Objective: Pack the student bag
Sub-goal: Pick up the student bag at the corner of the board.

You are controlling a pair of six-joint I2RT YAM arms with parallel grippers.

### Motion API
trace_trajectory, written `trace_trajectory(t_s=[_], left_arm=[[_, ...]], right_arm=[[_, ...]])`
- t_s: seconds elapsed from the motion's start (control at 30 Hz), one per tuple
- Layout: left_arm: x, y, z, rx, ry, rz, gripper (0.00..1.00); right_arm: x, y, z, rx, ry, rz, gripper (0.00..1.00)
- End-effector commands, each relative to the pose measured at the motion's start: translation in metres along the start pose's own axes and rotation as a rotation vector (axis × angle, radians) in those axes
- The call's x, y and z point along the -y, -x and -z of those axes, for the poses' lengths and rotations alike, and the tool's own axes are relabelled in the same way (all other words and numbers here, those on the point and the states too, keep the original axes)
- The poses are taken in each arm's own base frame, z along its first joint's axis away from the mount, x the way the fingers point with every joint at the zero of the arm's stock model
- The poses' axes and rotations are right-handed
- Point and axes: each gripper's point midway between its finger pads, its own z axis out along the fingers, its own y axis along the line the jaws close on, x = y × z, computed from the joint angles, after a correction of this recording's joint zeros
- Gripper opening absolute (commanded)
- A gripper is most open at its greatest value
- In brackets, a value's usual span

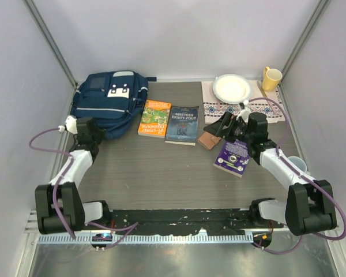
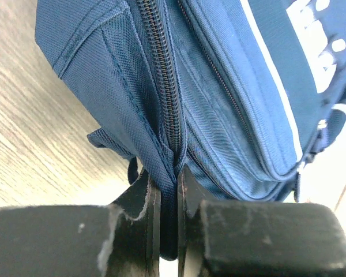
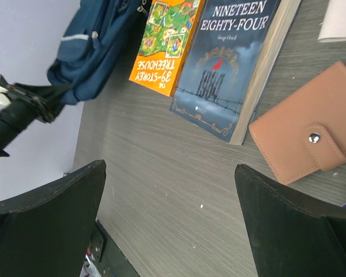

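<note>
Now | bag [image 1: 109,99] far left, beside orange book [image 1: 154,118] | left gripper [image 2: 168,193] pinches fabric at zip [image 2: 161,69] end, probably bracing bag for unzipping | right gripper [image 3: 168,173] spread wide, empty, near wallet [image 3: 308,144]

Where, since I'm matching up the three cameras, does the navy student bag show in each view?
Top external: the student bag lies in the upper left of the picture.
Left wrist: the student bag fills most of the frame, its zip seam pinched in the left claw.
Right wrist: the student bag is in the upper left corner, partly cut off.
Shared landmark: the left claw, at the bag's near corner in all three.
</note>
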Motion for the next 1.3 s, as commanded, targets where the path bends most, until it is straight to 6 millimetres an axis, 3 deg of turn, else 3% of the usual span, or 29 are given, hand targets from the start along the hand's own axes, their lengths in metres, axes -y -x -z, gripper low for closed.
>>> trace_trajectory(t_s=[0.0, 0.17, 0.4, 0.53, 0.57, 0.63, 0.67, 0.8, 0.87, 0.9, 0.97, 1.0, 1.1, 1.13, 1.17, 1.23, 1.27], left_arm=[[0.062, 0.052, 0.044, 0.096, -0.25, 0.012, 0.0], [0.069, 0.078, 0.073, 0.142, -0.336, 0.059, 0.0], [0.091, 0.058, 0.112, 0.032, -0.56, 0.031, 0.0], [0.083, 0.031, 0.13, -0.04, -0.632, -0.019, 0.0], [0.077, 0.027, 0.131, -0.042, -0.623, -0.024, 0.0], [0.064, 0.019, 0.134, -0.035, -0.608, -0.029, 0.0], [0.059, 0.015, 0.134, -0.039, -0.602, -0.027, 0.0], [0.034, -0.011, 0.13, -0.09, -0.571, -0.024, 0.0], [0.033, -0.015, 0.133, -0.092, -0.592, -0.024, 0.0], [0.029, -0.017, 0.132, -0.093, -0.582, -0.021, 0.0], [0.023, -0.023, 0.131, -0.1, -0.574, -0.021, 0.0], [0.022, -0.023, 0.131, -0.098, -0.573, -0.022, 0.0], [0.02, -0.03, 0.13, -0.119, -0.581, -0.021, 0.0], [0.018, -0.032, 0.128, -0.124, -0.578, -0.022, 0.0], [0.017, -0.033, 0.128, -0.126, -0.576, -0.021, 0.0], [0.016, -0.039, 0.127, -0.143, -0.584, -0.015, 0.0], [0.015, -0.042, 0.128, -0.152, -0.592, -0.017, 0.0]], right_arm=[[-0.021, 0.008, -0.007, -0.002, 0.072, 0.066, 0.99], [-0.021, 0.0, -0.015, -0.028, 0.086, 0.063, 0.99], [-0.024, -0.003, -0.022, -0.031, 0.123, 0.002, 0.99], [-0.031, -0.003, -0.037, -0.018, 0.141, -0.04, 0.99], [-0.029, -0.013, -0.049, -0.053, 0.129, -0.054, 0.99], [-0.04, -0.008, -0.066, -0.052, 0.134, -0.041, 0.99], [-0.041, -0.01, -0.085, -0.076, 0.131, -0.05, 0.99], [-0.038, -0.004, -0.136, -0.076, 0.134, -0.124, 0.97], [-0.055, 0.009, -0.161, -0.063, 0.168, -0.118, 0.97], [-0.042, -0.009, -0.182, -0.111, 0.142, -0.138, 0.97], [-0.049, -0.001, -0.207, -0.104, 0.146, -0.138, 0.97], [-0.036, -0.014, -0.223, -0.127, 0.122, -0.155, 0.97], [-0.047, -0.007, -0.247, -0.109, 0.173, -0.176, 0.96], [-0.037, -0.02, -0.26, -0.134, 0.164, -0.191, 0.96], [-0.048, -0.01, -0.268, -0.12, 0.191, -0.179, 0.96], [-0.037, -0.022, -0.285, -0.142, 0.172, -0.184, 0.96], [-0.046, -0.018, -0.292, -0.135, 0.201, -0.172, 0.96]])
